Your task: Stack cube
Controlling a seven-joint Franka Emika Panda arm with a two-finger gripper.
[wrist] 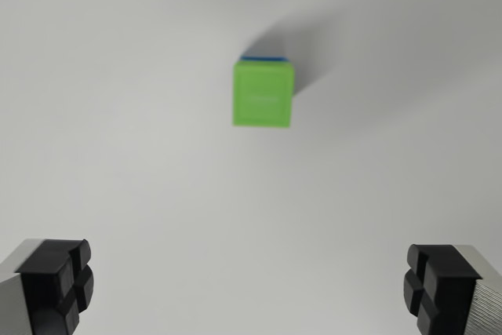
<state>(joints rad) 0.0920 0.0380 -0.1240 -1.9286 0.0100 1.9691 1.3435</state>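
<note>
Tool (251, 288) spread wide, holding nothing. Green cube (263, 95) seated atop blue cube (265, 58) on white counter (118, 154), well apart from tool. Could topple if clipped by a careless pass overhead.

Fingers (53, 288) wide apart, empty.

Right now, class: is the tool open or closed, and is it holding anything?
Tool: open, fingers spread wide, holding nothing. The green cube sits on a blue cube, away from the tool.
</note>
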